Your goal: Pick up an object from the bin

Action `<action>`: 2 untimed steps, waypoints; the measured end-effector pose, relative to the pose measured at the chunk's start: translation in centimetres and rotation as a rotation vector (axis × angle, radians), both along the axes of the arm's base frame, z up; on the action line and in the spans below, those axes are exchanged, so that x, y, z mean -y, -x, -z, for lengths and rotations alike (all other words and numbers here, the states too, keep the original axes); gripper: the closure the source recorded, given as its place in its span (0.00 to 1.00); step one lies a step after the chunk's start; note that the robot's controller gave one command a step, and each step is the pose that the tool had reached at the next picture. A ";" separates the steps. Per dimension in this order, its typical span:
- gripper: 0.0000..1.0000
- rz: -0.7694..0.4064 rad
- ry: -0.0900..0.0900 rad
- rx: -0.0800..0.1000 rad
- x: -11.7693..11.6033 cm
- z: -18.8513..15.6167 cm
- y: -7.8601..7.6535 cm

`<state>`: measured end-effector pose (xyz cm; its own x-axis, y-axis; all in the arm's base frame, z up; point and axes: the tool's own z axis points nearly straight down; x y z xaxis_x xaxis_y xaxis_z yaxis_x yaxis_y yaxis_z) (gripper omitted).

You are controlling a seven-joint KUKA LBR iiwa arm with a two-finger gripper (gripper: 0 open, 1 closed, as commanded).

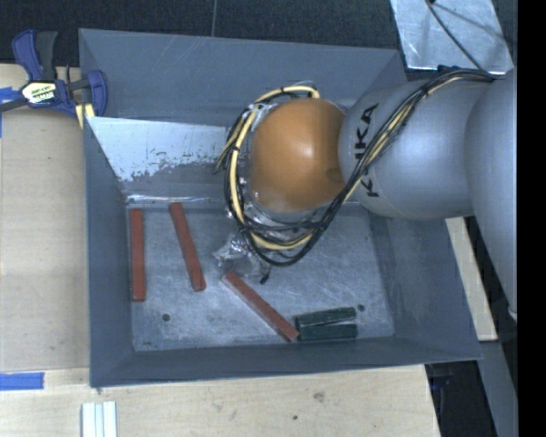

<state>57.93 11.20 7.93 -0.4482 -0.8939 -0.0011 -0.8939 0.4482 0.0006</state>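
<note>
Gripper (239,255) low at bin (109,289) ctr, over far-left end of diagonal red-brown stick (259,306); open/shut can't tell. Dark green block (327,325) near-right.

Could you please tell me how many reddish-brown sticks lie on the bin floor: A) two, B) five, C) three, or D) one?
C: there is the left stick, a second stick slanting beside it, and a third stick running diagonally from near the gripper toward the dark block.

Red-brown stick (260,307), flat, diag.
</note>
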 end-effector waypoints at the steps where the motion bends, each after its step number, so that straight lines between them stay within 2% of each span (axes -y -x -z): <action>1: 0.00 0.000 0.000 -0.001 0.0 0.0 0.0; 2: 0.00 -0.145 -0.002 0.006 -4.9 -3.5 -4.7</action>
